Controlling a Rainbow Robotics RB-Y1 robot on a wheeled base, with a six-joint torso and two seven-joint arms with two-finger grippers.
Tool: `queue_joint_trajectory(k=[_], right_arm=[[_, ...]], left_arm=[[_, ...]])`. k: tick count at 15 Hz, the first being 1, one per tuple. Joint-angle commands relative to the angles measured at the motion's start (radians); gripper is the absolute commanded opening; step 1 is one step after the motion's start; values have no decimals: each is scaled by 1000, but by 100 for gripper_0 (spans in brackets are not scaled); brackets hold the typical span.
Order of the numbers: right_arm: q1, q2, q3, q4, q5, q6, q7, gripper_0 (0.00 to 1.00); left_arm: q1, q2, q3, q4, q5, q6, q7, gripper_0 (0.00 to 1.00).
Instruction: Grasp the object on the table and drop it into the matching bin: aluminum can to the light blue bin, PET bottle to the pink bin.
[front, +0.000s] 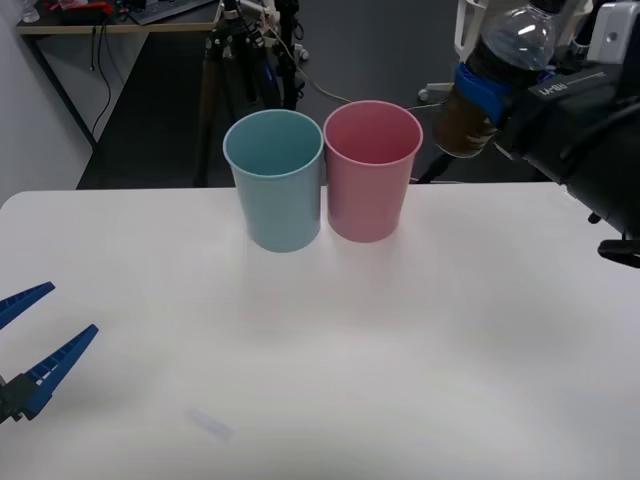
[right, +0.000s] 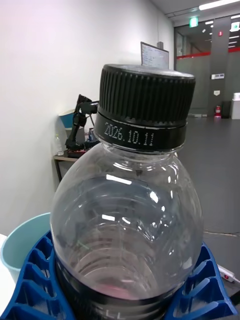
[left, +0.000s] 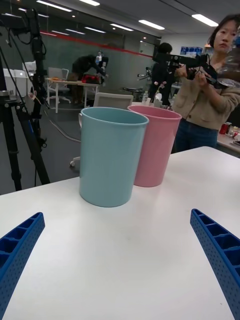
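PET bottle (front: 497, 85), a small clear plastic bottle with a dark round cap and a brownish lower body, is held off the large white smooth table (front: 330, 350) in the upper right of the front view. It is tilted there, its brown end pointing toward the lower left and its clear domed part toward the upper right. The right gripper (front: 487, 92) has its blue ribbed fingers clamped around the bottle's middle, up in the air to the right of the bins and above the height of their rims. In the right wrist view the bottle (right: 130, 200) takes up the centre of the frame, cap uppermost, with a printed date on the ring under the cap, and the blue fingers (right: 32, 280) press against its sides at the bottom corners.

The tall pink plastic bin (front: 371, 168) and the tall light blue plastic bin (front: 275, 178) stand upright at the far middle of the table, side by side and touching or nearly so, the pink one to the right. Both look empty from above.

The left gripper (front: 30, 340) is at the lower left edge of the front view, well above the tabletop, its blue fingers spread apart with nothing between them. In the left wrist view the fingers (left: 215, 250) lie at the two bottom corners.
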Motion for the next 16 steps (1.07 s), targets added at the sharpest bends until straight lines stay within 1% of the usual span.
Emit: queue_joint_trajectory(k=[1,4,6,9,13,16], right_arm=[[-126,14,82,84,-1,18,-2,0],[-238,54,145,185,0,18,-2,0],[-318,99,189,280,0,16,5,0],[-425,172,255,406,28,18,8,0],[-496,283,308,535,105,16,6,0],[-519,326,331,578,141,15,6,0]], left_arm=[[0,0,0,0,0,0,0,100],[0,0,0,0,0,0,0,100],[0,0,0,0,0,0,0,100],[0,0,0,0,0,0,0,100],[0,0,0,0,0,0,0,100],[0,0,0,0,0,0,0,100]])
